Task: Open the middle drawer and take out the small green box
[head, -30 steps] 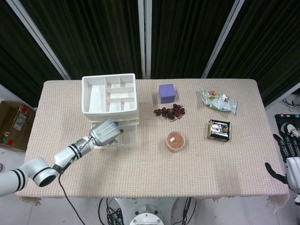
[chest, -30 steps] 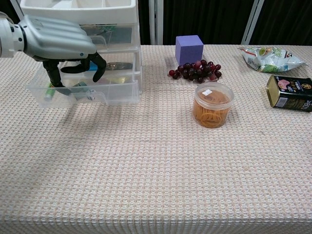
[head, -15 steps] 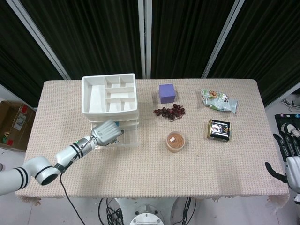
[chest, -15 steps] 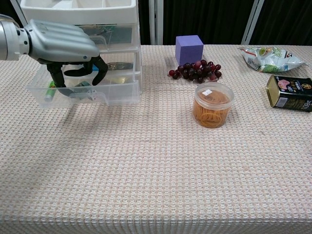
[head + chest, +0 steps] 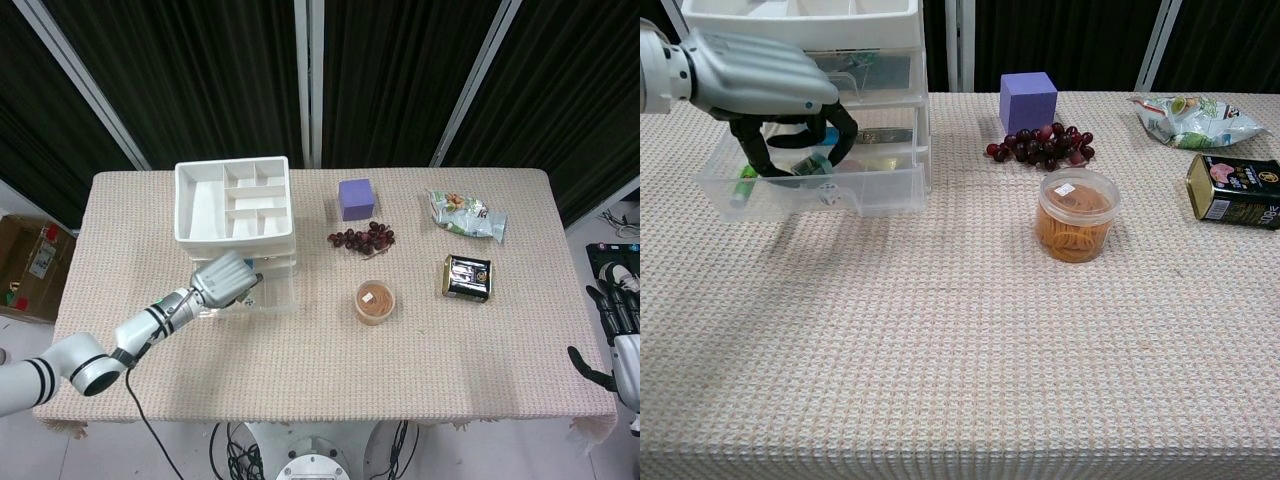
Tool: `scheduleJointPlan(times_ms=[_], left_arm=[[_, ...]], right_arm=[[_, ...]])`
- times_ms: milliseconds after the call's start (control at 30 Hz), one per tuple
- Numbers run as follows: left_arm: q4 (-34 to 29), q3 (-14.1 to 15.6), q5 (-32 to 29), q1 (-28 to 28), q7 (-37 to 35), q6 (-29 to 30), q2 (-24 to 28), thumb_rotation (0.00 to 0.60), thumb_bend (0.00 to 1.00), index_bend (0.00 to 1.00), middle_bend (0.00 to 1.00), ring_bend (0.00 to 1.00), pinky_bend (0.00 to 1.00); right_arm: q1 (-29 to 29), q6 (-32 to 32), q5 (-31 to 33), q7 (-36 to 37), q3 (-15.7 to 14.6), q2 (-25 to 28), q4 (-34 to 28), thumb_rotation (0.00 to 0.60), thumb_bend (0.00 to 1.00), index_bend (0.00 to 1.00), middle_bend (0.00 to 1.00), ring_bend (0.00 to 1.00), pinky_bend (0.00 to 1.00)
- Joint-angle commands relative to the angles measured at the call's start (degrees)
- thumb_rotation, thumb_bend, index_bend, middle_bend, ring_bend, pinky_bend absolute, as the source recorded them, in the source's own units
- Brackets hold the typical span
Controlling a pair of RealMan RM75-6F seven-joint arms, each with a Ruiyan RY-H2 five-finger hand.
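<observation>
Left hand (image 5: 765, 85) hangs over the pulled-out clear drawer (image 5: 870, 185) of the white drawer unit (image 5: 235, 205), its dark fingers (image 5: 843, 128) curled down into it around a small green box (image 5: 812, 165); whether they actually grip the box I cannot tell. Another green item (image 5: 742, 184) lies at the drawer's left end. Right hand (image 5: 618, 325) rests off the desk's (image 5: 960, 350) right edge, fingers apart, holding nothing. Grapes (image 5: 1042, 146), a purple cube (image 5: 1028, 100) and a tub of rubber bands (image 5: 1076, 215) sit mid-desk.
</observation>
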Motion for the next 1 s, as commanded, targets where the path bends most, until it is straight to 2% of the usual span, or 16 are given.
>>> scheduleJointPlan(times_ms=[33, 200, 367, 533, 800, 867, 1000], left_arm=[[-3.47, -0.91, 1.32, 2.76, 0.41, 6.56, 3.04, 0.600, 0.43, 0.51, 0.81, 0.92, 1.00], [-8.95, -0.99, 5.93, 5.92, 1.09, 14.85, 5.34, 0.600, 0.43, 0.50, 0.81, 0.93, 1.00], [-12.66, 0.38, 11.42, 6.25, 2.89, 16.79, 3.51, 0.600, 0.41, 0.48, 0.81, 0.92, 1.00], [-13.24, 0.81, 12.86, 4.62, 7.62, 13.51, -2.04, 0.600, 0.39, 0.46, 0.81, 0.92, 1.00], [-10.63, 0.28, 8.65, 2.77, 16.79, 7.32, -9.16, 0.600, 0.37, 0.43, 0.80, 0.92, 1.00], [-10.08, 0.15, 7.12, 2.57, 18.90, 6.25, -10.30, 0.600, 0.34, 0.40, 0.80, 0.92, 1.00], [-10.22, -0.28, 3.82, 3.00, 21.92, 5.94, -11.55, 0.600, 0.21, 0.27, 0.74, 0.88, 1.00]], right_arm=[[-0.11, 0.26, -0.22, 0.33, -0.05, -0.06, 0.27, 0.600, 0.21, 0.00, 0.02, 0.00, 0.00], [-0.17, 0.45, -0.56, 1.16, -0.16, -0.50, 1.09, 0.600, 0.21, 0.00, 0.02, 0.00, 0.00], [-0.08, 0.57, -1.12, 1.66, -0.29, -0.79, 1.68, 0.600, 0.21, 0.00, 0.02, 0.00, 0.00], [-0.27, 1.06, -1.55, 2.24, -0.43, -0.72, 2.06, 0.600, 0.21, 0.00, 0.02, 0.00, 0.00], [-0.89, 1.36, -1.05, 4.39, -0.68, -1.38, 3.83, 0.600, 0.21, 0.00, 0.02, 0.00, 0.00], [-0.93, 1.30, -1.01, 4.82, -0.73, -1.61, 4.32, 0.600, 0.21, 0.00, 0.02, 0.00, 0.00], [-1.05, 1.66, -1.03, 5.38, -0.62, -1.76, 4.86, 0.600, 0.21, 0.00, 0.02, 0.00, 0.00]])
